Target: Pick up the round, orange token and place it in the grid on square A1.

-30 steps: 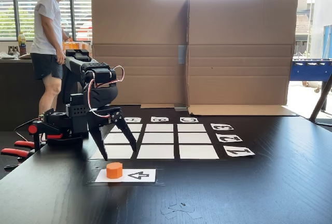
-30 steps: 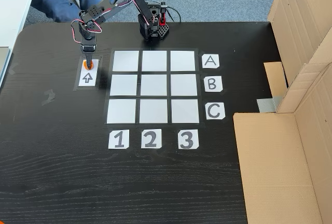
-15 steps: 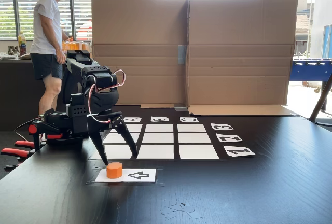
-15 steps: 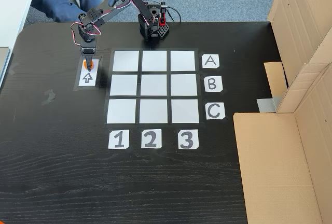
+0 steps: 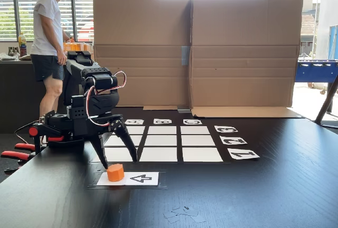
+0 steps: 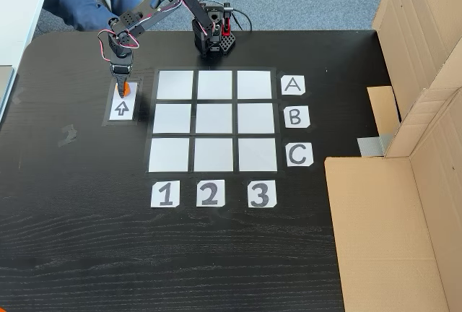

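Black table (image 6: 86, 254) | gripper (image 5: 117, 160) wide open above token (image 5: 115, 173)

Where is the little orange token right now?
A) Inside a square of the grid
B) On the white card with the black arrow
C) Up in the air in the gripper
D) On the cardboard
B. The token sits on the arrow card, beside the grid, with the open gripper straddling it from above.
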